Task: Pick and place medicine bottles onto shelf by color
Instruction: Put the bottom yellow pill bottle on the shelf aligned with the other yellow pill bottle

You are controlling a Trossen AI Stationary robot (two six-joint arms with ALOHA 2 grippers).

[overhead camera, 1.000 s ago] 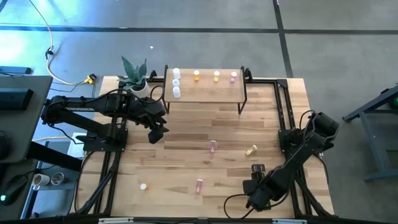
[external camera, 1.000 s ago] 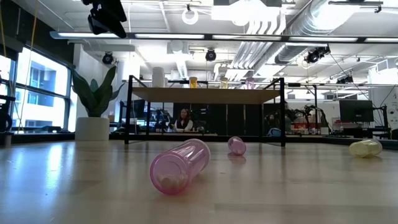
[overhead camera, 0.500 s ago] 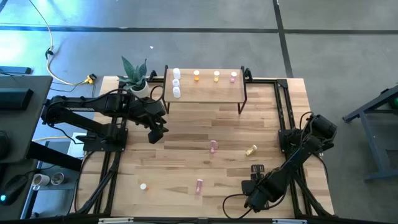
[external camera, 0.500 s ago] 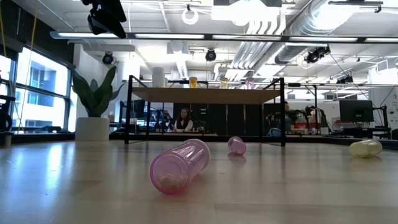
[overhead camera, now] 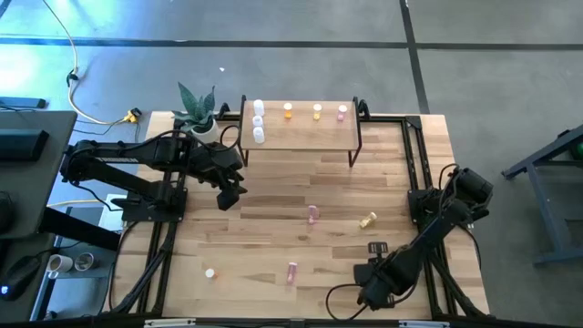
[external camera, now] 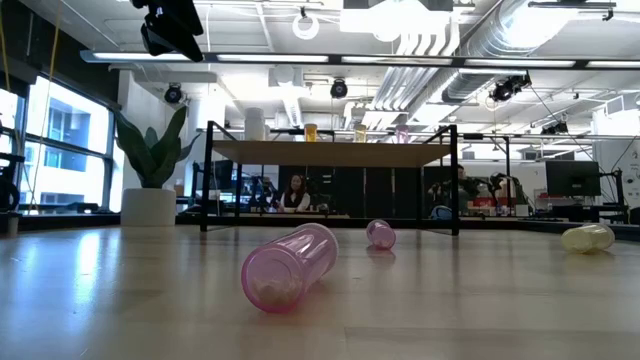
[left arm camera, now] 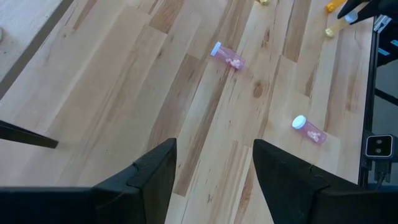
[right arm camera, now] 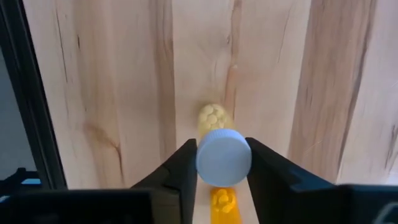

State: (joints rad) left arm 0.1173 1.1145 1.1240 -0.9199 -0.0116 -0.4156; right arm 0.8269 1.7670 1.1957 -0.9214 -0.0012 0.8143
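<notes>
Seen from above, a potted plant [overhead camera: 197, 111] stands at the far left corner of the striped wooden table [overhead camera: 273, 191], just beside the shelf [overhead camera: 301, 128], a light-wood board on thin black legs set along the far edge. Six medicine bottles stand upright on it: three white bottles [overhead camera: 258, 121] clustered at its left end, then two orange-yellow bottles [overhead camera: 301, 110] near the middle, then one pink bottle on the shelf [overhead camera: 342, 112] toward its right end. The left gripper [overhead camera: 227, 194] hangs above the table's left half, near the shelf's left end, its two dark fingers [left arm camera: 155, 171] parted and holding nothing. Five bottles lie on the tabletop. Nearest the left is a small white-capped bottle [overhead camera: 209, 272] close to the front edge; next comes the front pink bottle [overhead camera: 291, 271], lying on its side; then the middle pink bottle [overhead camera: 312, 214], also on its side, near the table's centre; then a yellow bottle [overhead camera: 368, 220], tipped over to the right of centre. At the front right, the right gripper [overhead camera: 376, 248] is down at the table, its fingers [right arm camera: 183, 165] clenched on a white-capped orange-yellow bottle [right arm camera: 224, 163], one pressed against each side of the cap.
</notes>
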